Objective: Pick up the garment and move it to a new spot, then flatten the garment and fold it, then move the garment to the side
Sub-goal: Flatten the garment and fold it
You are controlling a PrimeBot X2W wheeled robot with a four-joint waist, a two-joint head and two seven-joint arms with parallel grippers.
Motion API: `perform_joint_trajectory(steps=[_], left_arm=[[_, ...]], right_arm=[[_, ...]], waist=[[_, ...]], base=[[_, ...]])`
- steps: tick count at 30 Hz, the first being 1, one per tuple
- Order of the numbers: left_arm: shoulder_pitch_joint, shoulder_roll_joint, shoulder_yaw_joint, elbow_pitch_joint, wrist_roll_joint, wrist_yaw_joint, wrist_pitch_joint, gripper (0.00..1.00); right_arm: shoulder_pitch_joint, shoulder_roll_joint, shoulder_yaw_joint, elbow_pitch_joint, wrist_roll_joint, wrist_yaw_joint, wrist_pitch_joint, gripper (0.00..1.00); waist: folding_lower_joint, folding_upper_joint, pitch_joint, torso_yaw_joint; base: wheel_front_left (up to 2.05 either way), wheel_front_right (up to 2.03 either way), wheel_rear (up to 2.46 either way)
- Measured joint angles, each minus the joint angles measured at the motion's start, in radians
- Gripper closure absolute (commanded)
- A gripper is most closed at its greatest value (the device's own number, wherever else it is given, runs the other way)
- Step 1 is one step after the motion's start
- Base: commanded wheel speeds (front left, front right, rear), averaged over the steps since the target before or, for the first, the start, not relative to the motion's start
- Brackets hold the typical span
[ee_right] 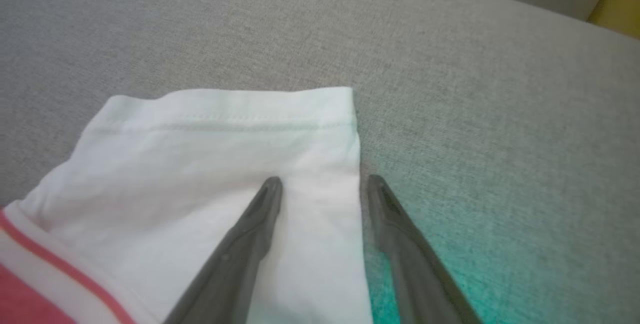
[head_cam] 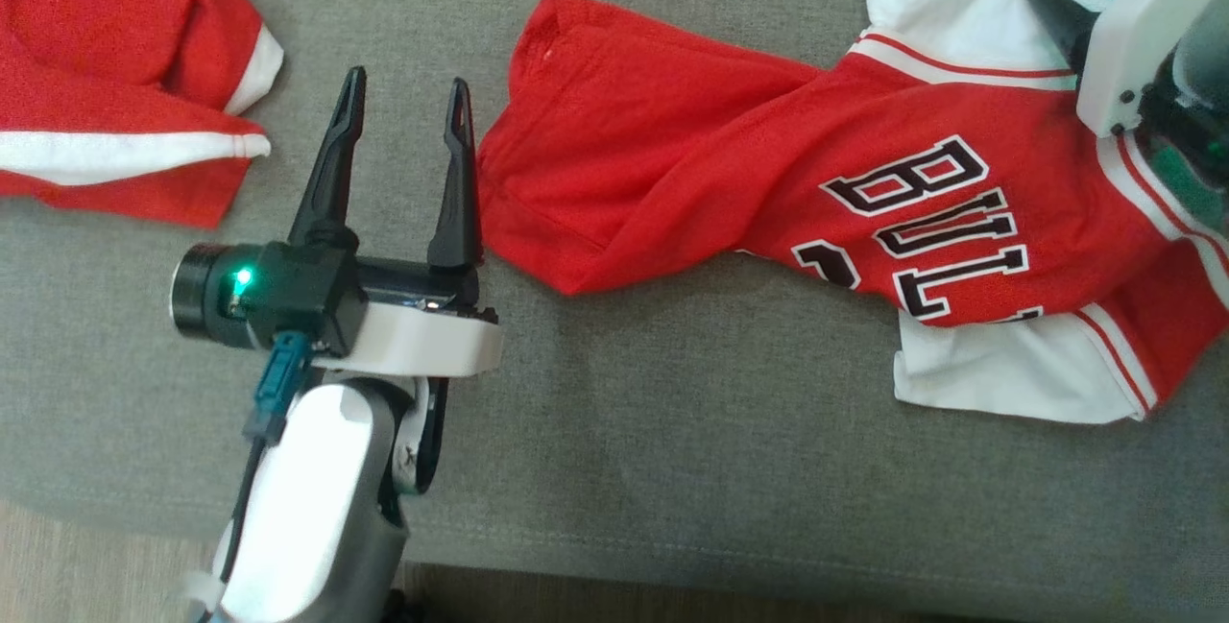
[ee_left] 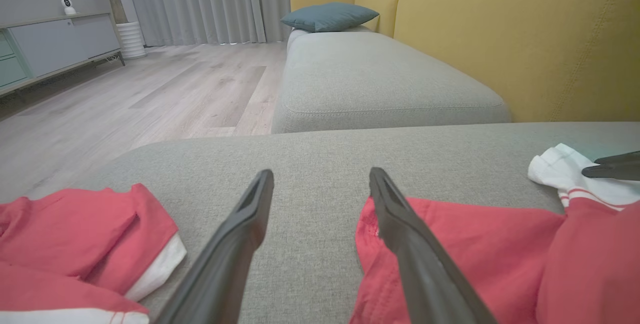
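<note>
The garment (head_cam: 672, 143), a red jersey with black-and-white lettering and white sleeves, lies crumpled across the grey seat cushion (head_cam: 672, 431). My left gripper (head_cam: 408, 83) is open just left of the jersey's red hem (ee_left: 475, 244), its right finger at the cloth's edge and nothing between the jaws. My right gripper (ee_right: 325, 180) is open over the white sleeve (ee_right: 200, 154) at the far right. One finger rests on the sleeve and the other on the cushion beside its edge. In the head view one dark finger (head_cam: 1051, 4) shows on the white cloth.
A second red-and-white garment (head_cam: 115, 76) lies at the cushion's far left. The cushion's front edge runs along the bottom of the head view. The left wrist view shows a yellow backrest (ee_left: 525, 39), a teal pillow (ee_left: 327, 16) and wooden floor (ee_left: 125, 99).
</note>
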Motion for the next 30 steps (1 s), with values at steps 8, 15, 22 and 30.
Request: perform_joint_trajectory(steps=[8,15,22,30], left_arm=[[0.001,-0.007,0.027,0.005,0.009,-0.014,-0.007,0.0],[0.004,-0.012,0.037,0.013,0.017,-0.025,-0.007,0.0],[0.045,-0.012,0.063,0.018,0.019,-0.028,-0.007,0.0],[0.119,-0.009,0.093,0.019,0.024,-0.031,-0.007,0.0]], right_arm=[[-0.022,-0.033,0.08,0.033,0.08,0.001,-0.116,1.0],[-0.099,-0.054,0.095,0.026,0.054,0.001,-0.342,1.0],[-0.091,-0.107,0.178,-0.152,-0.032,0.001,-0.494,1.0],[0.363,-0.18,0.14,-0.378,-0.108,0.001,-0.501,1.0]], waist=[[0.0,0.0,-0.02,-0.005],[0.0,0.0,-0.054,-0.034],[0.0,0.0,-0.106,-0.069],[0.0,0.0,-0.168,-0.11]], base=[[0.0,0.0,0.0],[0.0,0.0,0.0],[0.0,0.0,0.0],[0.0,0.0,0.0]])
